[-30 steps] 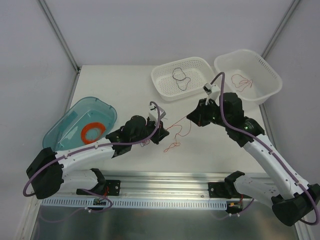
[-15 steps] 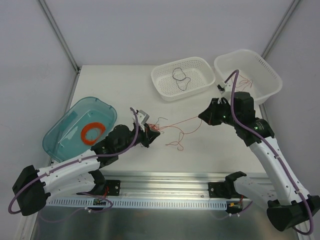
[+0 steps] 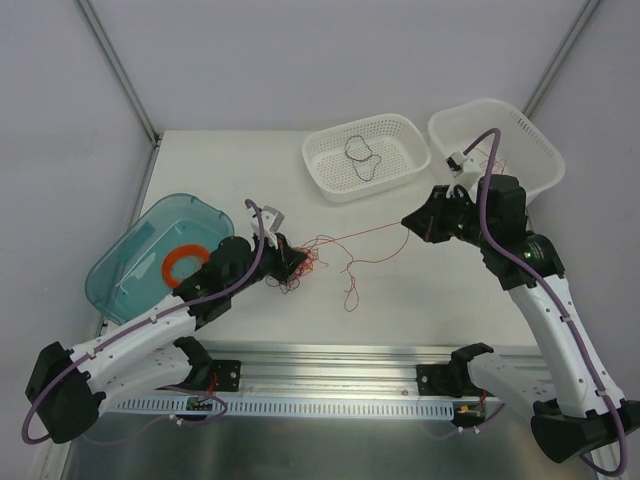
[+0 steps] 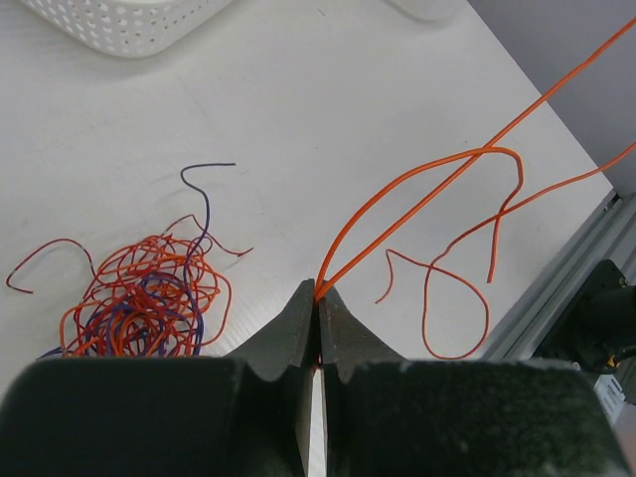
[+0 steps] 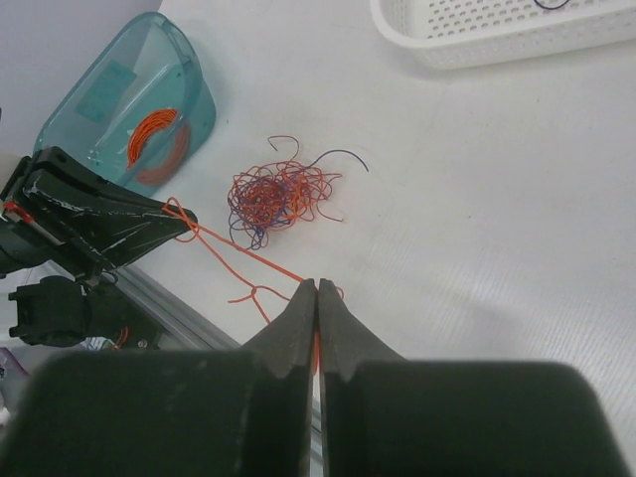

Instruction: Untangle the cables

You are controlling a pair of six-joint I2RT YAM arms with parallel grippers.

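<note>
left gripper and right gripper each pinch shut on one red cable, stretching it from the tangle; next, likely open right gripper to release the cable.

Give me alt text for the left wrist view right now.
The left end effector is shut on a red wire that runs up and right out of frame, loose loops beside it. A tangle of red and dark wires lies on the table at left; a white basket shows at the top edge.
</note>
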